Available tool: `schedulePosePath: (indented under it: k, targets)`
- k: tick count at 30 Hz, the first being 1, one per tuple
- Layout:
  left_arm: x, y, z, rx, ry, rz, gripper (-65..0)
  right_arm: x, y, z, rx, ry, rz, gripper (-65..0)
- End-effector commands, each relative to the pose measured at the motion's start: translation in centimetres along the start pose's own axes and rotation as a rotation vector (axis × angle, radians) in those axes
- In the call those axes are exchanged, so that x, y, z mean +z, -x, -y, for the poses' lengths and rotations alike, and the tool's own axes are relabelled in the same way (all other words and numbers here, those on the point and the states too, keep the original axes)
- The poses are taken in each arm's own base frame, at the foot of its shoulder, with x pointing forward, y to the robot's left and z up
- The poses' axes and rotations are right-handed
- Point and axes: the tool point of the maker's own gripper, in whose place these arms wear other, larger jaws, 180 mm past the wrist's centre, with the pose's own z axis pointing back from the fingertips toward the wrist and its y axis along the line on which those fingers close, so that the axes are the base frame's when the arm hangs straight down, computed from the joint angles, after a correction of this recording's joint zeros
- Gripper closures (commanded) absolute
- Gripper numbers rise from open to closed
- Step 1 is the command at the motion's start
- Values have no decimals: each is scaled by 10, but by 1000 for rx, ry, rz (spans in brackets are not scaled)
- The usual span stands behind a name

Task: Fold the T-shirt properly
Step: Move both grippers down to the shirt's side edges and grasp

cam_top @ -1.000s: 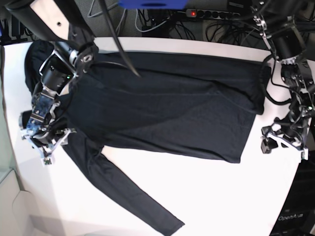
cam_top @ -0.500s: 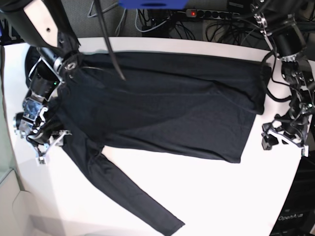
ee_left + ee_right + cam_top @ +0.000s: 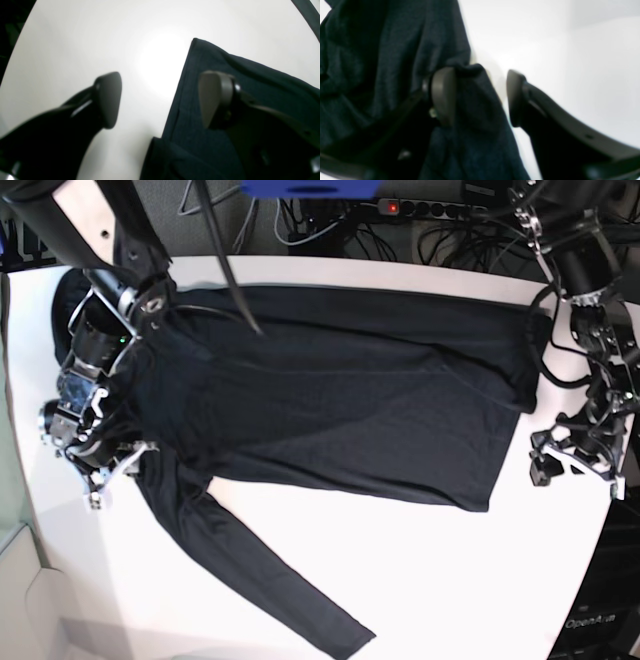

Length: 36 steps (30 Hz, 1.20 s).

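White table [image 3: 430,580], cable mess behind. Lying flat across it: T-shirt [image 3: 350,400], one sleeve trailing toward near-left. Sitting at shoulder edge, right gripper [image 3: 480,97], jaws apart w/ fabric fold between, not pinched yet, prob lining up a grab. Hovering spread wide over hem corner, left gripper [image 3: 160,100], holding nothing.

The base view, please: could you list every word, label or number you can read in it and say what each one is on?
"OpenArm": pale lettering on the dark stand at the lower right corner, past the table edge.
The T-shirt shows no print or label.
Both wrist views show no text at all.
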Motion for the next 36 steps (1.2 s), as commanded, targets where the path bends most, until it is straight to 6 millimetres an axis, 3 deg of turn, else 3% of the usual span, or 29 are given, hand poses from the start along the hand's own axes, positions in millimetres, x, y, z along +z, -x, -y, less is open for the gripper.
schedulePosePath:
  k: [1, 5, 7, 11, 17, 23, 28, 33, 36]
  targets:
    - [4, -26, 0, -17, 4, 68, -466, 1, 7, 3, 19, 15, -49, -200]
    - [1, -35, 1, -11, 8, 83, -466, 1, 12, 3, 21, 13, -57, -47]
    - [-1, -33, 1, -3, 9, 77, -466, 1, 11, 3, 22, 14, -56, 0]
    - [-8, -34, 1, 18, 15, 71, -466, 4, 9, 9, 24, 28, -50, 0]
    - [-23, -30, 18, 2, 56, 32, -466, 21, -16, 30, 49, 106, 19, 0]
    - [-30, -45, 42, -16, 99, 141, -466, 31, -25, 24, 69, 138, 60, 0]
    - [-50, -33, 55, -9, 130, 126, -467, 31, -14, 20, 70, 134, 43, 0]
    - [-72, -10, 44, 75, 113, 97, -467, 31, -12, 19, 70, 132, 39, 0]
    - [-79, -10, 40, 107, 105, 115, -467, 31, -11, 20, 71, 134, 35, 0]
